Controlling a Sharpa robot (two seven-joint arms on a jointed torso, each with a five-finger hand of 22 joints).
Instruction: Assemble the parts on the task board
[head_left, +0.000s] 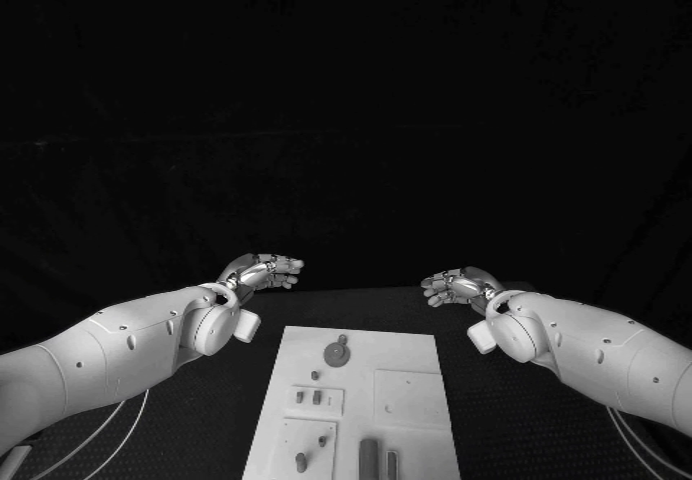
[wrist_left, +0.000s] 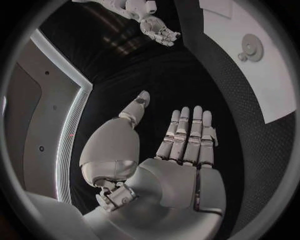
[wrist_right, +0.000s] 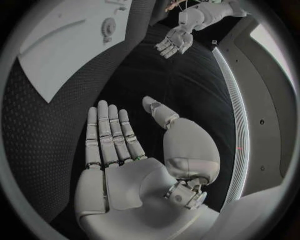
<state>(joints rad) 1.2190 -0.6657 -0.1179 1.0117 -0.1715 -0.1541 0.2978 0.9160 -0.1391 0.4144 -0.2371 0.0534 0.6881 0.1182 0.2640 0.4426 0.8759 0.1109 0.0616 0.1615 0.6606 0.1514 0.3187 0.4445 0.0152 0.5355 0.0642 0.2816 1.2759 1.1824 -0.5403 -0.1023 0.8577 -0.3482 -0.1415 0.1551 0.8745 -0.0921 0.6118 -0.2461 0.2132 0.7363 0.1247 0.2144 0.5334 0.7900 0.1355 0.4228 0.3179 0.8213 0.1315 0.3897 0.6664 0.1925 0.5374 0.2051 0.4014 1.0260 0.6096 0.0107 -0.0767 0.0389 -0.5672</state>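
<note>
I have both hands up beyond the far end of the task board (head_left: 358, 345), over the dark surface (head_left: 202, 420), and neither is touching anything. My left hand (head_left: 261, 272) is empty: from its wrist camera the palm lies flat, fingers (wrist_left: 189, 131) straight and side by side, thumb splayed off. My right hand (head_left: 459, 287) matches it, fingers (wrist_right: 107, 131) extended, thumb apart, nothing held. The board lies lengthwise between the two arms in the middle of the surface. On it I can make out a round disc-like part (head_left: 338, 352) near the far end, two small pieces (head_left: 309, 397) in a raised square pad on the left side, a plain square pad (head_left: 411, 396) on the right, another small piece (head_left: 300, 462) in a nearer pad, and two long rod-like parts (head_left: 378, 458) lying side by side at the near edge. I can't tell from this height which of these are seated in their places and which merely lie loose, so I can't fix how far assembly stands. My reading: the rods lying flat and the bare right pad suggest work remains, though idle hands would suit either end of the job.
</note>
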